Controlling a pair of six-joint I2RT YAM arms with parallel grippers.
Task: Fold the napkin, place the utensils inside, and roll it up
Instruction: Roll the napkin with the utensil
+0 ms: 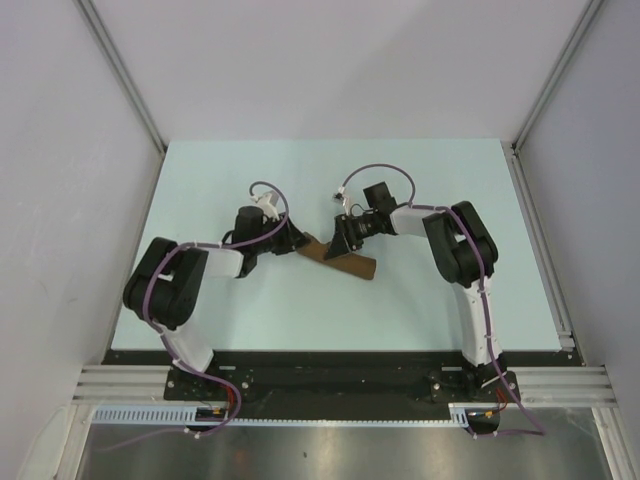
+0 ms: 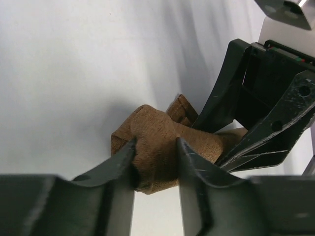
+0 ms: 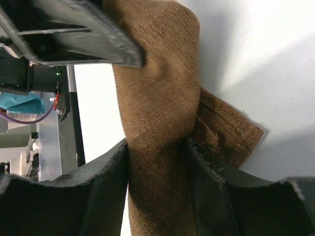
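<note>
— Where is the napkin (image 1: 350, 266)?
— Mid-frame on the table (image 1: 430, 200), as a brown roll. The left jaws clamp its left end; the right jaws pinch it just to the right.
— How to finish well?
— I'd hold both grips firm and turn evenly, so nothing slackens.
— Count?
— One napkin, two sets of jaws. No fork shows; it may be inside the roll.

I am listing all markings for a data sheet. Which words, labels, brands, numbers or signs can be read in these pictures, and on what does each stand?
No text can be read in any view.
The napkin is plain brown cloth.
The table bears no print.
The left claw and the right claw show no label.
The small background parts at the left edge of the right wrist view are too blurred to read.
</note>
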